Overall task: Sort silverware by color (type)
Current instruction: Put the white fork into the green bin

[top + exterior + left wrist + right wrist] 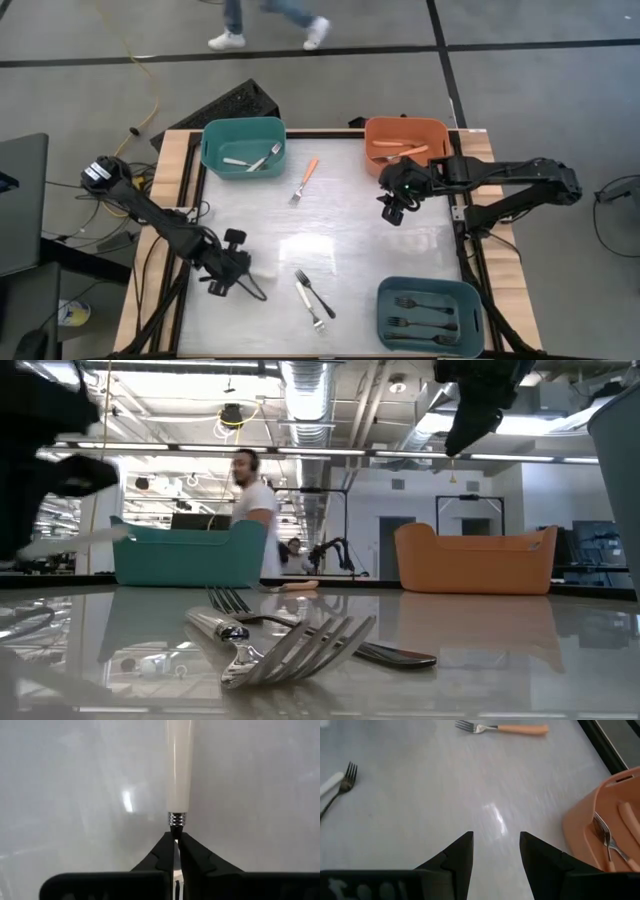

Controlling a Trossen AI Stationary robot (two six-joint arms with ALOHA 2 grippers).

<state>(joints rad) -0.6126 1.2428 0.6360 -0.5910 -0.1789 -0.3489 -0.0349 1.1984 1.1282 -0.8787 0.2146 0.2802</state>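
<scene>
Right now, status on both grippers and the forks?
Left gripper shut on white fork. Right gripper open, empty, by orange bin. Orange fork and two crossed forks loose on table. Nothing blocking.

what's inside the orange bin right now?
The high view shows orange-handled forks lying in the orange bin, two or so; the count is unclear. The right wrist view shows one fork head against the inner wall. The right gripper's arm covers the bin's near edge.
</scene>
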